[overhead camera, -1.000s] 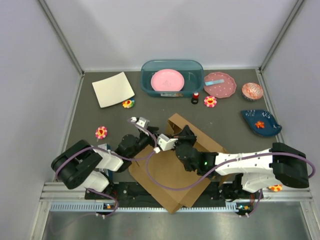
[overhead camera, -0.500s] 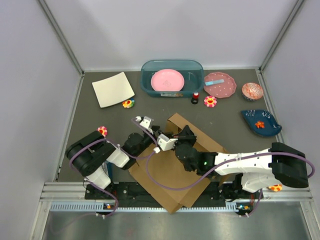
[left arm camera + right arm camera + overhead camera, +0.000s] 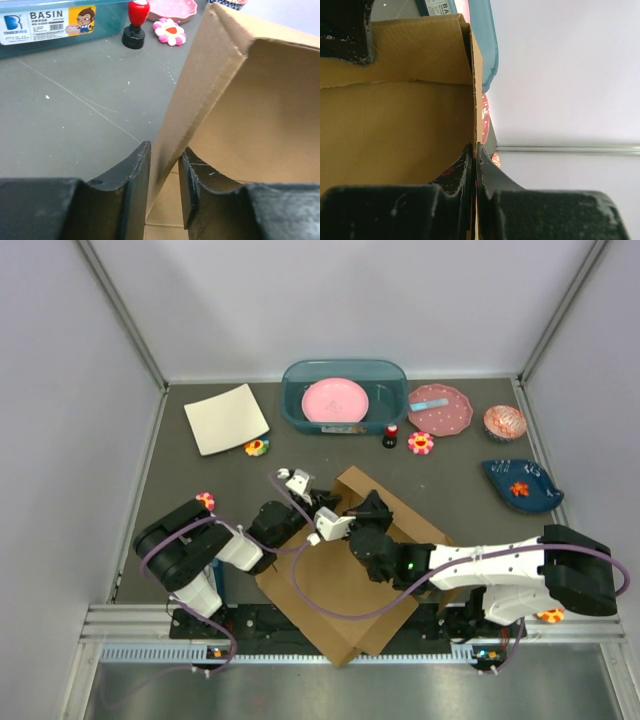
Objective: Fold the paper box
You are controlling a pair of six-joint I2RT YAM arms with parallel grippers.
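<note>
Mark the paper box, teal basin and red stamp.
paper box (image 3: 335, 582): top external view, flat bare panel.
teal basin (image 3: 392, 390): top external view, right inner wall.
red stamp (image 3: 138, 10): left wrist view, red handle.

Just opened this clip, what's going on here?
Both arms are working on the paper box, a brown cardboard sheet lying near their bases. The left gripper has a raised flap between its fingers. The right gripper is pinched shut on the edge of a raised wall close by. The box is only partly folded, and most of it lies flat.
</note>
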